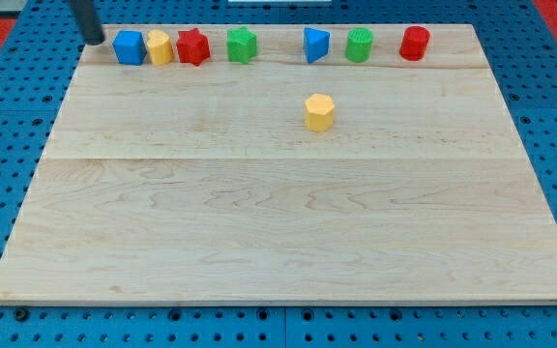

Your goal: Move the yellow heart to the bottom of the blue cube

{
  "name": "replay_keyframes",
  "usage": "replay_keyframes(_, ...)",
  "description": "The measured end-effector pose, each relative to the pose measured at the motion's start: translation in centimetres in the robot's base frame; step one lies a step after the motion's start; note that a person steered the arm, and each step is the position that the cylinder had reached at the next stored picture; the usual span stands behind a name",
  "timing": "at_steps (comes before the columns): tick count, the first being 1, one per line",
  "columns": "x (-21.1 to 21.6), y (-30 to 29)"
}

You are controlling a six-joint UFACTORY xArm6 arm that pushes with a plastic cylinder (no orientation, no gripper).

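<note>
overhead, my tip point(96, 41) is moving at the board's point(259, 242) top left corner, just left of the blue cube point(128, 46) and apart from it; the arm ends in a bare rod, so there is no claw to stand open or closed. seven blocks line the top edge, left to right: the blue cube, the yellow heart point(160, 46) touching its right side, a red star point(192, 46) touching the heart, a green star point(242, 44) a little apart, then, after a gap, a blue triangle point(316, 44), a green cylinder point(359, 44) and a red cylinder point(414, 43). an eighth block, a yellow hexagon point(319, 112), sits alone below the row, under the blue triangle. by colour: two blue, two yellow, two red, two green. the heart lies beside the cube, not below it.
</note>
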State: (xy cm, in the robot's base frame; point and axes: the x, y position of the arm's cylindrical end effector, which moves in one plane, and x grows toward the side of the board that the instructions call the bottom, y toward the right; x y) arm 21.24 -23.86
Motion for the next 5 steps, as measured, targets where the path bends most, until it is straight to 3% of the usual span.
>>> replay_keyframes(1,-1.3,7.2)
replay_keyframes(3,3.6,7.6)
replay_keyframes(5,11.5,9.5)
